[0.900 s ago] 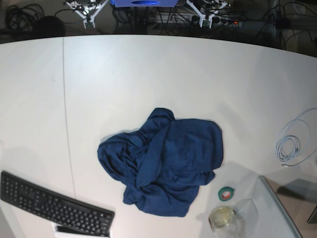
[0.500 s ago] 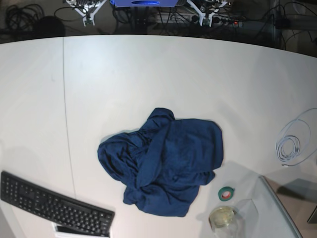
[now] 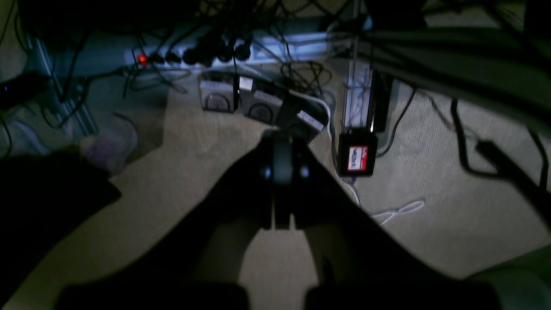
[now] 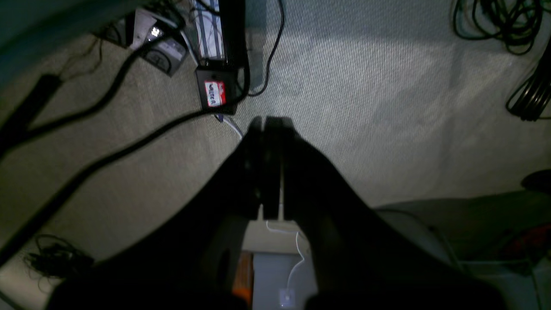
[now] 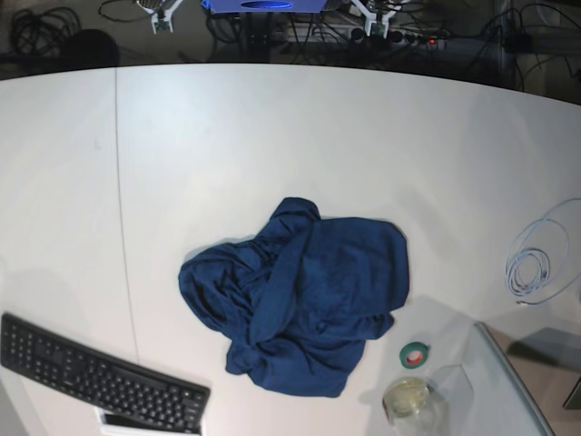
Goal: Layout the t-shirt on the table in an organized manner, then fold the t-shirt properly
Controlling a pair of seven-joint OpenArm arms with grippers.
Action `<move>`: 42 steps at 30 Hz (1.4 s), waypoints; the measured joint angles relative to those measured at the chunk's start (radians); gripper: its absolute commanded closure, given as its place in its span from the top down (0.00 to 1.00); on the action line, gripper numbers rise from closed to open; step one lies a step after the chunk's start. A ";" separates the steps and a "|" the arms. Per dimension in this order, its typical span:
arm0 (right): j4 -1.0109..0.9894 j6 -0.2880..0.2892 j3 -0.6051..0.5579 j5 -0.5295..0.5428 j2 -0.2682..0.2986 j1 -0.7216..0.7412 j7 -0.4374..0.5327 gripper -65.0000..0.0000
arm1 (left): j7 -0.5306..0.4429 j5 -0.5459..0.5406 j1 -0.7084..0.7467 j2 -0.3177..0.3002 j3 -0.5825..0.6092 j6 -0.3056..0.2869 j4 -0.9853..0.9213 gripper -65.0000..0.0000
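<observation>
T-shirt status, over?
Both end effectors shut: left, right, off the table. T-shirt crumpled, untouched. Tape roll and keyboard close by.

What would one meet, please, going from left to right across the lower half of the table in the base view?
Black keyboard → crumpled navy t-shirt → green tape roll → coiled white cable, all lying on the white table.

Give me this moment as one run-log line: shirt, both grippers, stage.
t-shirt: crumpled heap on table, untouched | left gripper: shut, empty, off table over floor | right gripper: shut, empty, over floor | stage: layout not begun
</observation>
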 measured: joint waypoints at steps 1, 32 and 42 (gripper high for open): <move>0.042 0.000 0.000 -0.001 0.000 -0.031 -0.010 0.00 | 0.006 0.003 0.009 -0.006 0.002 0.000 0.000 0.00; 1.681 -0.003 0.197 0.000 -0.054 -0.853 -0.346 0.01 | 0.020 -0.243 0.885 -0.238 -0.265 0.001 1.543 0.00; 1.773 -0.003 0.089 0.002 -0.051 -0.377 -0.574 0.01 | 0.170 -0.326 0.619 -0.228 -0.241 -0.003 1.662 0.00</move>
